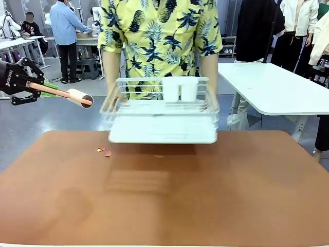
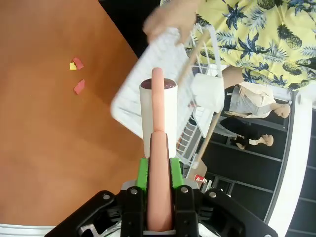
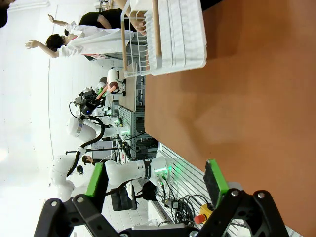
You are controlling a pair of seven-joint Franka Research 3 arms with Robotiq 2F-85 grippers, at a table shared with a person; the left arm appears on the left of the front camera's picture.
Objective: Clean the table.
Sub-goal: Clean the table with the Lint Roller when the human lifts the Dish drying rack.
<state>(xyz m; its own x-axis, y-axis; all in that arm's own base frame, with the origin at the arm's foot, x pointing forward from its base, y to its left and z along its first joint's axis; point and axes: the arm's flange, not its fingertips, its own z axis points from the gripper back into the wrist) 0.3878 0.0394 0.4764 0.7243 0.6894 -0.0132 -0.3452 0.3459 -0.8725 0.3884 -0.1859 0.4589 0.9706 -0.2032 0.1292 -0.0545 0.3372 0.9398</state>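
Observation:
The reddish-brown table (image 1: 216,206) spreads across the front view. A few red and yellow paper scraps (image 1: 104,151) lie near its far left, also in the left wrist view as scraps (image 2: 76,74). My left gripper (image 1: 38,88) is shut on the salmon handle of a white lint roller (image 1: 79,96), held in the air left of the table's far edge. The left wrist view has the gripper (image 2: 158,173) gripping the roller (image 2: 158,111), which points towards the rack. My right gripper (image 3: 155,180) is open with nothing between its fingers, above the table's near edge.
A person in a yellow patterned shirt holds a white wire dish rack (image 1: 163,123) with both hands just above the table's far edge; it casts a shadow on the top. A white-topped table (image 1: 277,87) stands at the back right.

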